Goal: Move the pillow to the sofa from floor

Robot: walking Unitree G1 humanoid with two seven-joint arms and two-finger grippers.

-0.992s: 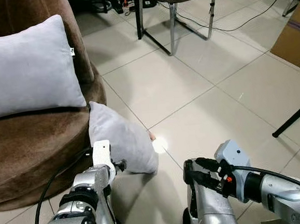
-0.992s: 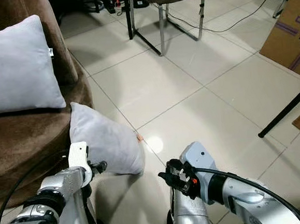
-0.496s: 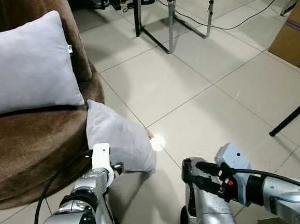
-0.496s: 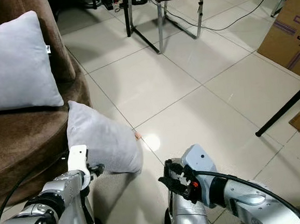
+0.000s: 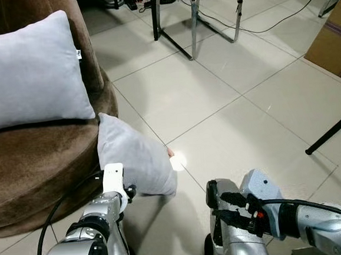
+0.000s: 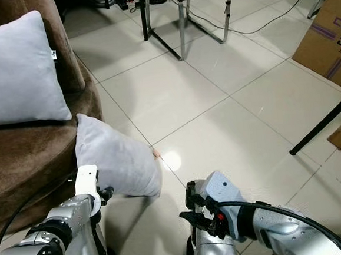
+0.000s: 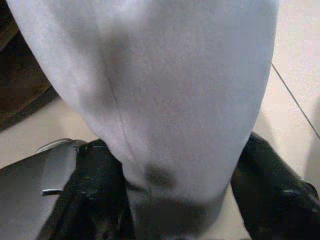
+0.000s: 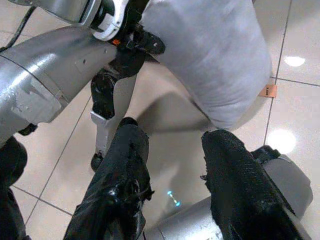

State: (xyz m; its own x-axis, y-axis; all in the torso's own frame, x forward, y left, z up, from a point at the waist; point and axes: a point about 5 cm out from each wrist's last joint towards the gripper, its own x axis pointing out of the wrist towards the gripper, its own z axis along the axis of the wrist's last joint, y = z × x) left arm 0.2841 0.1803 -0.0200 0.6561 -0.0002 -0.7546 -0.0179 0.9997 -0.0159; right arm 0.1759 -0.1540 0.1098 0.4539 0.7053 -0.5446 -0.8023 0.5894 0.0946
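Observation:
A light grey pillow [image 5: 134, 160] stands on the tiled floor, leaning against the brown sofa [image 5: 37, 161]. My left gripper [image 5: 130, 191] is at the pillow's lower near edge. In the left wrist view the pillow [image 7: 165, 85] fills the gap between the two black fingers [image 7: 95, 200], which stand wide open on either side of it. My right gripper [image 5: 215, 204] hangs low over the floor to the right of the pillow, open with nothing between its fingers [image 8: 130, 165]. The right wrist view looks across at the pillow [image 8: 210, 60] and the left arm.
A second grey pillow [image 5: 27, 74] rests on the sofa seat against the backrest. A metal-legged chair [image 5: 194, 19] and cables [image 5: 131, 0] stand at the back. A cardboard box [image 5: 335, 38] and a black pole [image 5: 333, 131] are on the right.
The right arm has sunk a little lower and drawn back. The left wrist has dropped slightly by the pillow's edge. The pillow stays against the sofa.

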